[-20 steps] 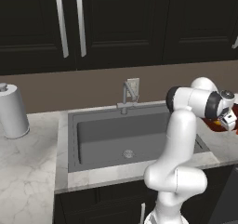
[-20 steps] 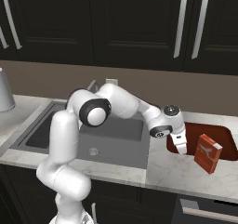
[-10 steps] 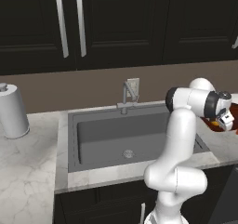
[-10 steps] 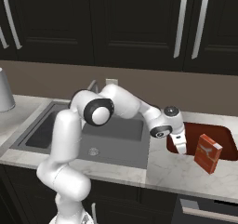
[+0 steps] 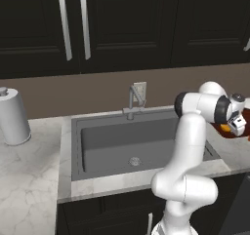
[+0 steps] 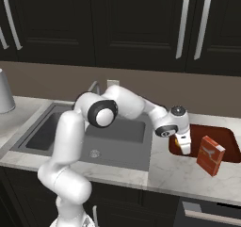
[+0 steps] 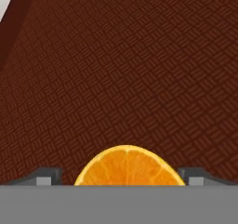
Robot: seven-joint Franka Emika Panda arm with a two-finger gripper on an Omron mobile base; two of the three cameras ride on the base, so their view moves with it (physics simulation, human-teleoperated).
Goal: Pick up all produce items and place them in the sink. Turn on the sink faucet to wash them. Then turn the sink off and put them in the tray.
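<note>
The hand [image 7: 121, 179] hung low over the dark red shallow rectangular tray [image 7: 139, 69] with its two dark fingertips [image 7: 44, 176] spread wide, one on each side of the bright orange cut produce piece [image 7: 128, 167] and clear of it. That piece, its segmented flesh showing, lay on the tray's woven-patterned floor near the tray's sink-side edge [image 6: 175, 141], at the bench's right end.

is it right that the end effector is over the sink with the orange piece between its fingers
Not quite. The end effector is over the tray, not the sink. The right base view shows it at the tray's left end, and the hand view has the tray's dark red woven floor behind the orange piece, which does sit between its fingers.
</note>
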